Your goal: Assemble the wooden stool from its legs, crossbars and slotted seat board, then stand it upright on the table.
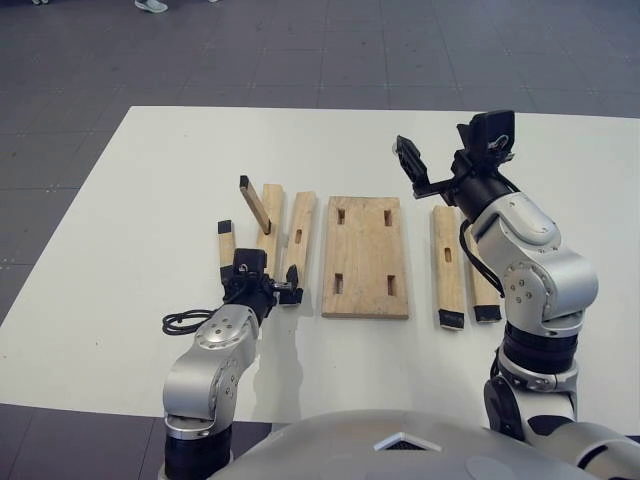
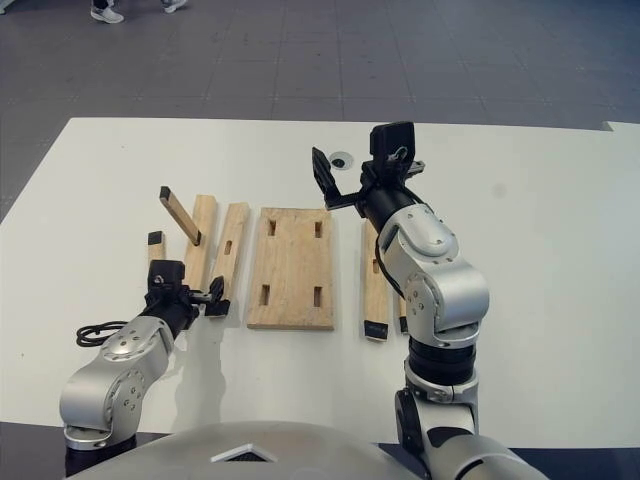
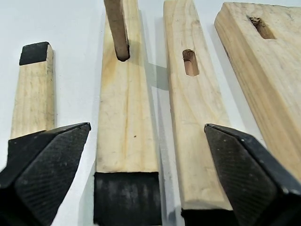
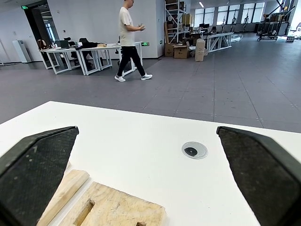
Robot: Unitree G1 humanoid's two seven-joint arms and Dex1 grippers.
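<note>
Seat board (image 1: 365, 256), cable port (image 4: 194, 150) beyond

Pale bare wood, matt and grained: seat board (image 1: 365, 256), legs (image 3: 124, 117); leg ends (image 3: 126, 197) capped black; counter (image 1: 150, 200) smooth white; left gripper (image 3: 147, 136) pads (image 3: 47, 169) black, cross-hatched.

A small round grey port (image 4: 194, 150) with a dark centre sat flush in the white bench (image 1: 150, 200), toward twelve o'clock from me. Past the far edge, also at twelve, lay grey tiled floor (image 1: 300, 50). Farther off in the room I saw white desks (image 4: 66, 52), cardboard boxes (image 4: 181, 51) and metal shelving (image 4: 175, 19).
</note>
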